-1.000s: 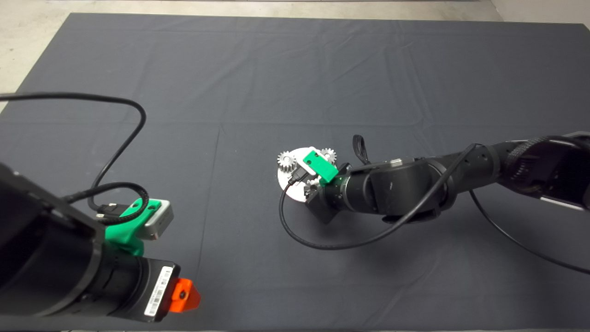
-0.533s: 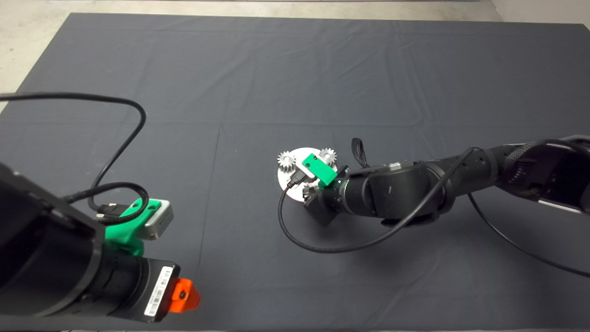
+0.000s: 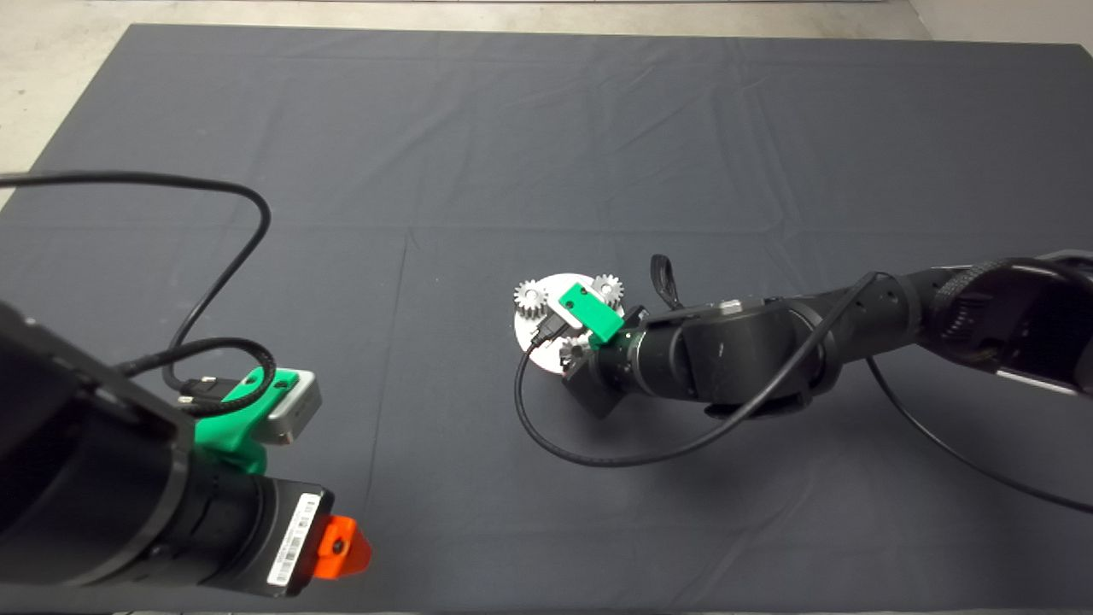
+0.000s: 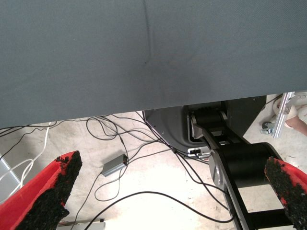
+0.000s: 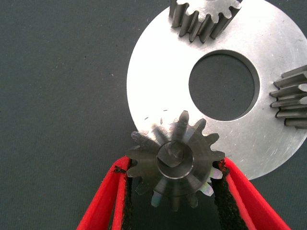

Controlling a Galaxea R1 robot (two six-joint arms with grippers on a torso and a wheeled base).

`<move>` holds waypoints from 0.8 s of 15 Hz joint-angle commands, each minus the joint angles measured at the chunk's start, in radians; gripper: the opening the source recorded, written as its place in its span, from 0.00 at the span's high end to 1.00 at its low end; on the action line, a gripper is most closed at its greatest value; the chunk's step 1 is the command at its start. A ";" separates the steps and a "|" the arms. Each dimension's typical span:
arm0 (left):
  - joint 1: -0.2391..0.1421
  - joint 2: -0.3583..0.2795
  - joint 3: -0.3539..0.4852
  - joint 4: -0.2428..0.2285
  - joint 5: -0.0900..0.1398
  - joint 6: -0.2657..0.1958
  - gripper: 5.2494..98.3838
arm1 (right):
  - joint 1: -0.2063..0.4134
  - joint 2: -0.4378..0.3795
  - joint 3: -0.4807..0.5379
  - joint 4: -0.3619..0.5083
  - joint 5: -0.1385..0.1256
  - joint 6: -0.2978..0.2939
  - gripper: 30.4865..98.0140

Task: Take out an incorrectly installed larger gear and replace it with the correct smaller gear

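The larger gear (image 5: pixel 175 160), dark grey with flared teeth and a star-patterned face, sits between my right gripper's (image 5: pixel 170 167) red fingers at the near rim of a round silver plate (image 5: pixel 158 81). Both pads touch its teeth. I cannot tell whether it rests on the plate or is lifted. In the head view the right gripper (image 3: pixel 574 348) is over the plate (image 3: pixel 531 337) at the mat's middle, and its wrist hides most of the gear. The smaller gear is out of view. My left gripper (image 3: pixel 341 547) is parked at the lower left, open and empty.
Two pale silver gears (image 3: pixel 531 298) (image 3: pixel 607 287) stand on the plate's far side, also seen in the right wrist view (image 5: pixel 204 17) (image 5: pixel 292 98). The plate has a large centre hole (image 5: pixel 223 86). A black cable (image 3: pixel 598 453) loops on the mat beside the right arm.
The right gripper has shifted slightly to the left over the plate, still closed on the gear. The left arm has not moved.
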 commanded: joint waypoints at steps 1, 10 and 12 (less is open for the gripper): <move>-0.009 -0.002 0.016 -0.020 0.014 0.000 0.00 | 0.014 -0.001 -0.014 -0.049 -0.004 0.000 0.91; -0.009 -0.002 0.016 -0.022 0.014 0.000 0.00 | 0.001 -0.002 -0.006 -0.049 -0.007 -0.004 0.91; -0.009 -0.002 0.017 -0.022 0.014 0.000 0.00 | 0.001 0.000 -0.006 -0.049 -0.009 -0.004 0.91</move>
